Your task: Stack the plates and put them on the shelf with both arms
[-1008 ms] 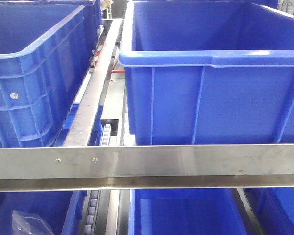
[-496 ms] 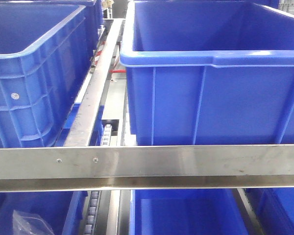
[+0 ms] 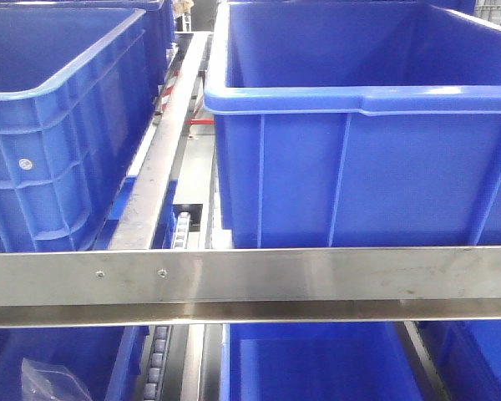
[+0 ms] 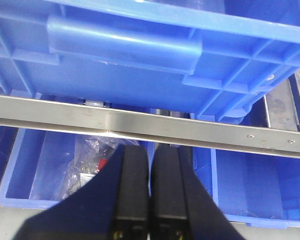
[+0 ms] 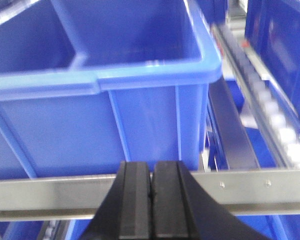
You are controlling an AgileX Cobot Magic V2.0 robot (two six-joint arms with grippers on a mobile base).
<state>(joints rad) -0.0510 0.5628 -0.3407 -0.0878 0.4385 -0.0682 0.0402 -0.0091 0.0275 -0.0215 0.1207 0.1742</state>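
Plates are not showing in any view, so their place relative to either claw cannot be told. Left gripper (image 4: pixel 150 175) is hanging with its two black fingers pressed together, gripping nothing, just below a steel shelf rail (image 4: pixel 190 131); a blue bin (image 4: pixel 140 60) is sitting above that rail, and a lower bin (image 4: pixel 40 170) holding a clear plastic bag (image 4: pixel 87 160) is lying beneath. Right gripper (image 5: pixel 151 190) is likewise sitting closed and bare, in front of another rail (image 5: pixel 50 192) and facing a large blue crate (image 5: pixel 105 90). A roller track (image 5: pixel 275 115) is running along the crate's right side.
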